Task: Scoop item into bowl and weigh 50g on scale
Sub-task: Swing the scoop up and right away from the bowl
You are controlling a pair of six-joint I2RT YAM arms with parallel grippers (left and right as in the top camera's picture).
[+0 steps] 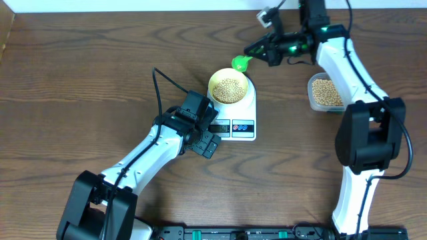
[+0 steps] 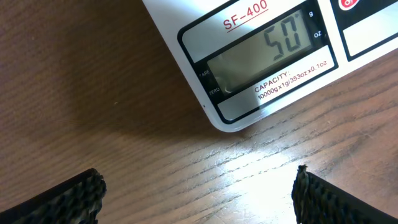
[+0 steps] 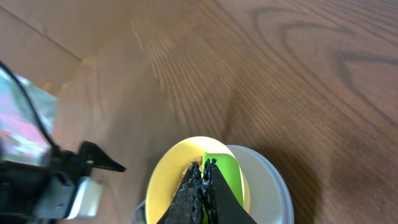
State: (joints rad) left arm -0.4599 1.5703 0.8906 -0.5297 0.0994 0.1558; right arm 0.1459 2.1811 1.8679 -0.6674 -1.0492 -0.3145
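- table [image 1: 80, 67]: bare wood, carries everything; L arm reaches in toward the scale's front, R arm runs along the R side to the far edge
- scale [image 1: 249, 108]: white, flat, mid-table betw. the two arms, its display edge turned toward the L arm, prob. so that wrist cam can read it
- tub [image 1: 310, 90]: clear plastic, on the R side, well apart from the scale, beans inside; looks like the supply, kept within the R arm's reach
- bowl [image 1: 211, 87]: pale yellow, upright on the scale's platform and covering most of it, so whatever goes in gets weighed
- left gripper [image 2: 198, 186]: fingers wide apart, nothing betw. them, low over the table just in front of the scale's corner; holds nothing, so I judge it's there to watch the readout, not to handle anything
- right gripper [image 3: 205, 165]: fingers pressed together, clamped on the handle of the green scoop [image 1: 241, 63]; scoop head hangs just past the bowl's far rim, apart from it; can't tell if any beans are left in it
- display [image 2: 267, 56]: shows 50 w/ the g mark, so the target looks met; my read is no more pouring is needed, and the scoop is best kept off the bowl
- beans [image 1: 229, 87]: small, tan, heaped in the bowl's bottom; risk as I see it is one stray bean dropping from the scoop, or a knock to bowl or scale, which would shift the reading
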